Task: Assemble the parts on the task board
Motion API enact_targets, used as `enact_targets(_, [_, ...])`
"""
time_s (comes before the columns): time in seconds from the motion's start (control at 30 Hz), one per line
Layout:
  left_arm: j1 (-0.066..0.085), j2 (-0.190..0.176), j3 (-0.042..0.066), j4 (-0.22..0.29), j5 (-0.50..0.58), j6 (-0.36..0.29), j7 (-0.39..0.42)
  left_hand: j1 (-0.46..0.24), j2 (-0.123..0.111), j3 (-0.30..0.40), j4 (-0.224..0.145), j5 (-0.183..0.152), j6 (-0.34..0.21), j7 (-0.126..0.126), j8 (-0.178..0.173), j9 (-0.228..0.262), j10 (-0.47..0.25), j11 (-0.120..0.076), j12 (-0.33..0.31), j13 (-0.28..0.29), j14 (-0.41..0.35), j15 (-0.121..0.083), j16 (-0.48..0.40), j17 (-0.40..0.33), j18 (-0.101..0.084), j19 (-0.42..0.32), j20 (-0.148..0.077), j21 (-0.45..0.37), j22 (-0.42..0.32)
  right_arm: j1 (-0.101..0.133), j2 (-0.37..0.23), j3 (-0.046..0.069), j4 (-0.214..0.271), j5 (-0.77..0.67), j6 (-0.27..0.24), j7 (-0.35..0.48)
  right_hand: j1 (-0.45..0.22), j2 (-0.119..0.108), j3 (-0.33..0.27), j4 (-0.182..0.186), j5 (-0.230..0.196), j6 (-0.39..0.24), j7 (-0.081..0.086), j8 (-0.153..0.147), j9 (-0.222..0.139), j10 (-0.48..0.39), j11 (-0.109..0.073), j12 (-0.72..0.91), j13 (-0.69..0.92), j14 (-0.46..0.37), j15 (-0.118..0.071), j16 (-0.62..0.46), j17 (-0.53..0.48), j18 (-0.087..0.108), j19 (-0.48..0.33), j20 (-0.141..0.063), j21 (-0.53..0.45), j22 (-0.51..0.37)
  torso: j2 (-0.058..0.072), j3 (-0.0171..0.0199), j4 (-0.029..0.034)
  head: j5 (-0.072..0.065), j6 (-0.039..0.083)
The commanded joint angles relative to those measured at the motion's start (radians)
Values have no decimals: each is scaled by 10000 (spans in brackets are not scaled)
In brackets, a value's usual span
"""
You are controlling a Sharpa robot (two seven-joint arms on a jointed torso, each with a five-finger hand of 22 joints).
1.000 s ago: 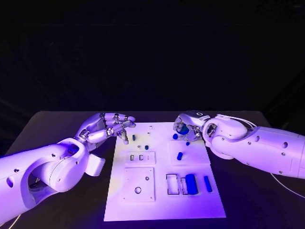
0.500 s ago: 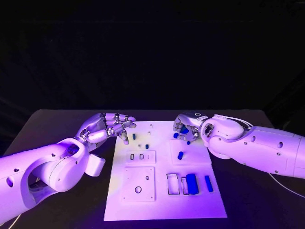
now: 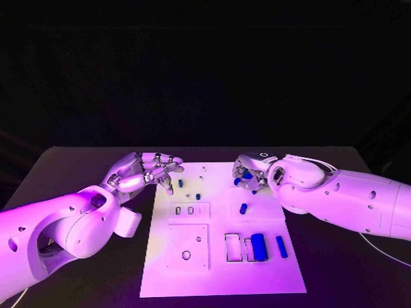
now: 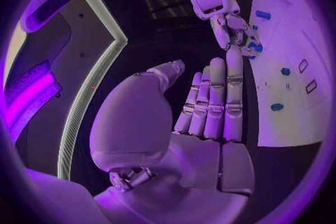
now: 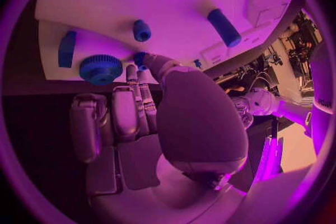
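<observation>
1. Task board (image 3: 219, 256): white plate, centre of head view, on the black table (image 3: 67, 173).
2. Left hand (image 3: 146, 172): at the board's upper-left edge, fingers partly curled and together, holding nothing.
3. Right hand (image 3: 252, 172): over the board's upper right, fingertips by a blue gear-like part (image 5: 101, 69); can't tell if it's gripped.
4. Blue parts: long one (image 3: 257, 246) lower right, small one (image 3: 243, 208) mid-board.

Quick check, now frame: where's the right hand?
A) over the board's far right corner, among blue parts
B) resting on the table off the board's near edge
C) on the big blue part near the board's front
A: in the head view the right hand is at the board's far right corner, blue parts near its fingers.
</observation>
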Motion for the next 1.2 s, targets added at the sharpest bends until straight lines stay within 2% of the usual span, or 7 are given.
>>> enact_targets(0.03, [31,26,9,7,64,274,22,-54,20,73,0,-56,22,-53,-15,9,57,-12,-48,12,-33,-26,34,8,125,-75,16,53,8,-14,30,-8,-32,-151,218,-53,-27,79,42,1,45,59,3,53,9,67,22,9,9,443,-60,42,8,-131,261,52,38,1258,16,-2,2,11,4])
enact_targets(0.27, [33,42,9,-19,126,377,32,-7,37,127,-41,-56,27,-53,-11,25,60,-13,-51,15,-58,-28,54,22,128,-128,16,128,58,-19,68,-12,-78,-141,228,-61,28,181,322,20,58,177,-12,129,117,373,-42,66,60,438,-113,201,116,-176,377,32,184,1482,31,0,-20,17,2])
enact_targets(0.33, [33,47,9,-28,145,398,34,-2,43,135,-45,-55,27,-53,-11,27,60,-13,-52,15,-62,-28,56,23,127,-136,17,137,64,-20,73,-13,-85,-134,215,-73,98,283,611,-17,-376,286,-48,204,211,621,-100,87,116,438,-156,295,168,-199,434,-4,256,1594,38,-1,-17,20,8])
enact_targets(0.43, [33,51,9,-36,160,429,36,-2,43,135,-45,-55,27,-53,-11,27,60,-13,-52,15,-62,-28,56,23,127,-136,17,137,64,-20,78,-13,-89,-129,139,-87,162,380,821,-123,-448,476,-119,346,339,902,-190,139,209,440,-223,369,206,-231,515,-58,350,1739,38,0,-16,16,-8])
enact_targets(0.63, [33,59,9,-45,183,505,47,22,67,177,-66,-54,26,-51,-10,37,57,-10,-58,15,-86,-26,61,27,128,-176,18,184,96,-21,82,-13,-38,-152,-470,-154,278,566,1019,-495,-491,810,-231,674,645,1379,-363,291,447,451,-366,500,279,-288,658,-189,506,1982,45,8,-8,28,0])
enact_targets(1.0, [33,70,9,-119,194,585,77,44,83,208,-85,-54,26,-51,-10,45,56,-10,-61,15,-96,-27,68,32,129,-203,19,220,120,27,170,13,326,-235,-1640,-602,300,501,1079,-688,-485,789,-216,713,736,1415,-371,282,527,454,-385,539,294,-300,687,-222,539,2035,50,5,-22,97,83])
enact_targets(1.2, [34,88,9,-130,195,588,85,55,79,220,-100,-55,23,-51,-11,49,53,-9,-64,15,-94,-28,78,36,130,-215,19,242,134,72,568,42,226,-276,-2320,-749,290,463,1128,-769,-409,760,-194,708,767,1407,-354,260,559,453,-375,549,287,-301,687,-222,541,2039,77,-4,42,65,126])
